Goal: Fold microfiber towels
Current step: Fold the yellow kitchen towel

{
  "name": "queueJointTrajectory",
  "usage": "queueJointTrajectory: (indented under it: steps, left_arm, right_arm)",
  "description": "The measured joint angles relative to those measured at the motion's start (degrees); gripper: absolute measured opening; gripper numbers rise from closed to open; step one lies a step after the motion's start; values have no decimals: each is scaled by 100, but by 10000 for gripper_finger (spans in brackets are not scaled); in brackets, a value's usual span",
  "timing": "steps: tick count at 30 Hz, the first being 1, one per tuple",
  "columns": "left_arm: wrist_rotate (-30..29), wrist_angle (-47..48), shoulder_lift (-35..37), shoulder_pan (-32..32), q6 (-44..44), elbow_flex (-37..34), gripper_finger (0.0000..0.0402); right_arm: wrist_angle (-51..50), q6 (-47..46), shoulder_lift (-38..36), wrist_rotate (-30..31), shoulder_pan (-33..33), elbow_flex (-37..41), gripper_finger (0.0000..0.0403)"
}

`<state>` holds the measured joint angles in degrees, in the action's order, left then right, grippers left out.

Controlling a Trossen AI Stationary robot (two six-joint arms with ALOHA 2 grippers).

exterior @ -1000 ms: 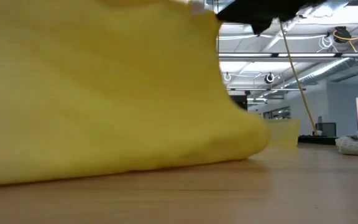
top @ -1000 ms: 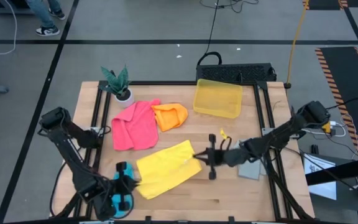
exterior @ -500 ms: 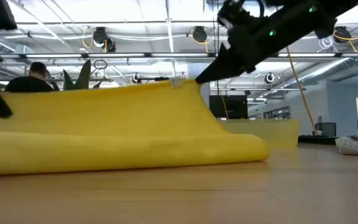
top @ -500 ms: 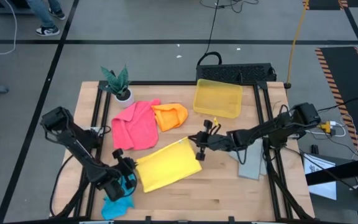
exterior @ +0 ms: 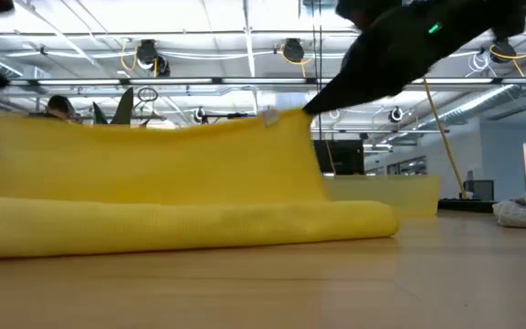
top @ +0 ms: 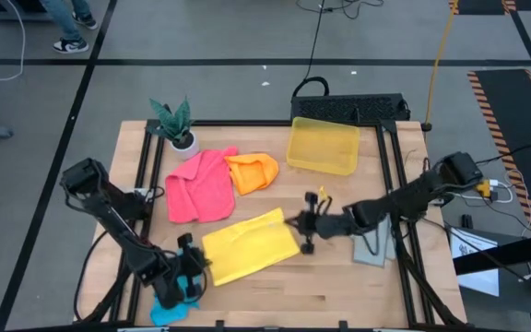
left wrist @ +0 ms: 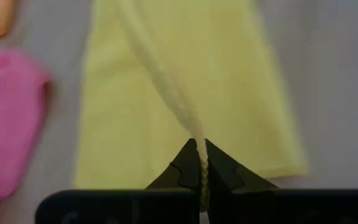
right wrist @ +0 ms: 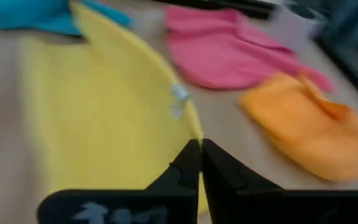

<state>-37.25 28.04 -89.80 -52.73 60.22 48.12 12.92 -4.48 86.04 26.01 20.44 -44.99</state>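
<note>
Two grippers pinch one soft yellow microfiber towel [top: 250, 247], which lies near the front middle of the table with its upper layer lifted into a taut sheet between them over a rolled lower fold. The left gripper [top: 192, 266] has its jaws clamped together on the towel's edge at one end; the right gripper [top: 304, 224] has its jaws clamped on the opposite edge, beside a small white tag [right wrist: 178, 94]. Just beside the left gripper, a crumpled bright blue microfiber towel [top: 169, 302] sits at the table's front edge. Beyond the towel from both jaws lie a rumpled pink microfiber towel [top: 198, 184] and, touching it, a bunched orange microfiber towel [top: 253, 171]. Behind the right gripper a flat grey microfiber towel [top: 374, 245] rests near the table's side.
</note>
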Motion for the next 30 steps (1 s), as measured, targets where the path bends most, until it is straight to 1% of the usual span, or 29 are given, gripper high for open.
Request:
queueJointTrajectory:
  steps: [1,4,5,6,9,11,13,18,21,24,27,30]
  left_arm:
    - [32,-90,0,-32,-207,141,10]
    - [8,-245,0,-120,-870,569,15]
    - [-130,-242,0,-126,-933,663,15]
    - [-275,-236,0,-126,-954,729,13]
    - [-445,-4,0,-40,-785,751,4]
    - [-459,175,0,30,-400,612,7]
    - [-439,340,0,90,72,386,11]
    - [-43,354,0,188,921,-289,4]
    - [213,346,0,181,1284,-499,8]
    - [292,356,0,140,1357,-519,14]
    - [197,339,-2,134,1353,-369,10]
    - [171,338,-4,134,1184,-67,4]
  right_arm:
    - [-47,-2,-102,-280,174,0,2]
    - [47,94,-421,-1507,558,0,2]
    - [203,159,-497,-1675,638,0,2]
    - [386,205,-551,-1603,701,0,2]
    - [613,214,-610,-771,624,-1,2]
    - [423,130,-552,-345,400,-2,2]
    - [227,-80,-398,-187,94,0,2]
    - [407,-240,79,-196,-599,214,2]
    - [761,-352,243,-250,-867,399,2]
    - [1051,-384,293,-342,-1015,555,2]
    - [1243,-363,290,-579,-1051,627,2]
    - [1351,-208,179,-1004,-984,627,2]
